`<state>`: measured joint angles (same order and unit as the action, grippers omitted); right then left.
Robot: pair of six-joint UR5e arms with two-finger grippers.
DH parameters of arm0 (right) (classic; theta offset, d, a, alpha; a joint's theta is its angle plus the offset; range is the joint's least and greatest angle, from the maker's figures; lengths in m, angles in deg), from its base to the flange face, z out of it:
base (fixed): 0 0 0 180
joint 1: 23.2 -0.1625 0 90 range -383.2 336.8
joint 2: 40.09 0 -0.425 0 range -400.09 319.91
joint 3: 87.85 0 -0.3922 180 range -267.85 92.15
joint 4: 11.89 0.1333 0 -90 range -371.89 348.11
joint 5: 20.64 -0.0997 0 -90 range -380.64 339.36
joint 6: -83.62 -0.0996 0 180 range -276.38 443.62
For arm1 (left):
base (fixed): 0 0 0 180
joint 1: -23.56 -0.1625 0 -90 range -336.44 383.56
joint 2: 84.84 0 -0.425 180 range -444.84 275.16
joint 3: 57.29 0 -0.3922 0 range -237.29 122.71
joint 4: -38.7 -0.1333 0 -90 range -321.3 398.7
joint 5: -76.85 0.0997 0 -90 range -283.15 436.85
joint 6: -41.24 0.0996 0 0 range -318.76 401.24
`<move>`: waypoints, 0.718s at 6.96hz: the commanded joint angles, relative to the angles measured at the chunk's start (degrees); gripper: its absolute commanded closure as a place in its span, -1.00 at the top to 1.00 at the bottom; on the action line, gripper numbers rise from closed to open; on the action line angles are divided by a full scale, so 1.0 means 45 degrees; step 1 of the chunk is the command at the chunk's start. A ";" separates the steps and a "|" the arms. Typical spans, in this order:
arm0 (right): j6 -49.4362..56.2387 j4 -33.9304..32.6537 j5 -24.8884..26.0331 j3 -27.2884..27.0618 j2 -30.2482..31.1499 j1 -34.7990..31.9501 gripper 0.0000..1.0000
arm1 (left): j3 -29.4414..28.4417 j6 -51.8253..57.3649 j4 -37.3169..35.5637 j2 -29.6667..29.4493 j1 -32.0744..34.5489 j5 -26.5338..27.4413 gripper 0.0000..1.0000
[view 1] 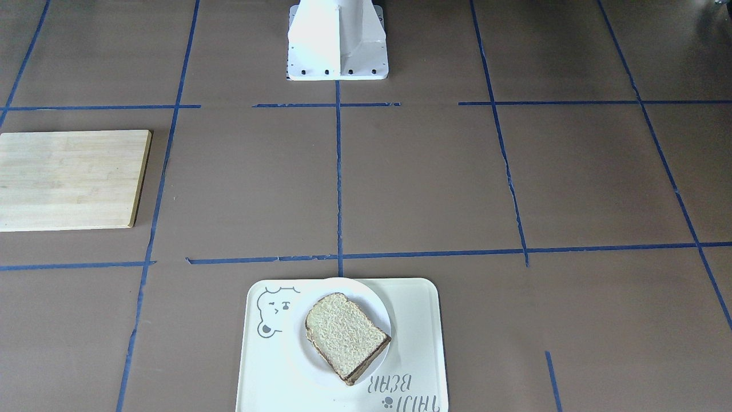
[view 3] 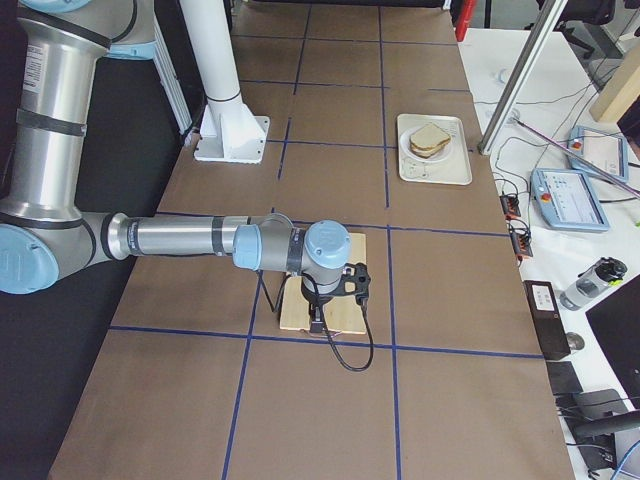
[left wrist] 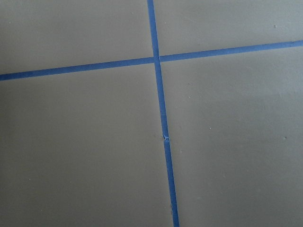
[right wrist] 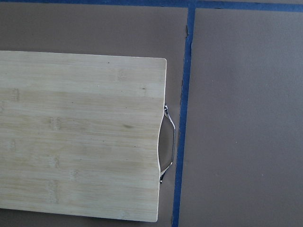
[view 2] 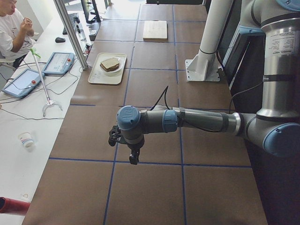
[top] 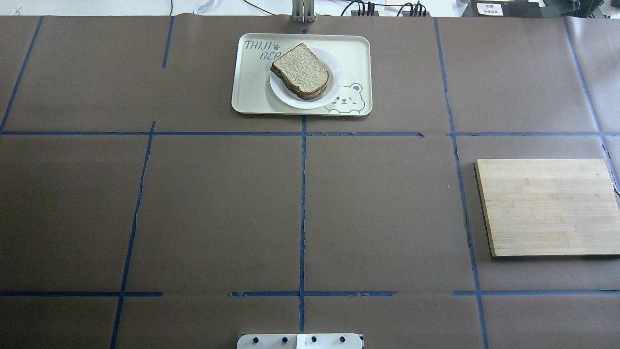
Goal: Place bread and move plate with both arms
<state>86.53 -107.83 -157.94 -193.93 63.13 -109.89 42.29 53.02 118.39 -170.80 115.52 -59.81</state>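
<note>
The bread (view 1: pixel 347 336), a tan speckled slice with dark crust, lies on the white plate (view 1: pixel 369 298). The plate stands on the cream bear tray (view 1: pixel 414 343) at the table's far middle edge; they also show from overhead as bread (top: pixel 301 70), plate (top: pixel 335 73) and tray (top: pixel 252 94). My left gripper (view 2: pixel 134 159) hangs over bare table far to the left, seen only from the left side. My right gripper (view 3: pixel 318 322) hangs over the wooden cutting board (view 3: pixel 300 315), seen only from the right side. Both are open. Neither is near the plate.
The cutting board (top: pixel 547 206) lies on the robot's right side, its metal handle (right wrist: pixel 168 142) at one short edge. The white robot base (view 1: pixel 337 43) stands at the near middle. Blue tape lines (left wrist: pixel 161 118) cross the brown table. An operator (view 2: pixel 11 28) sits beyond the far edge.
</note>
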 commanded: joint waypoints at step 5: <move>-0.0119 0.0713 0.0142 0.0037 0.0049 -0.0092 1.00 | -0.0254 -0.0117 0.0025 0.0039 -0.0104 0.0350 1.00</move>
<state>86.09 -104.75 -157.34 -193.78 63.35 -110.30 41.64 52.62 118.49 -170.55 115.20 -58.07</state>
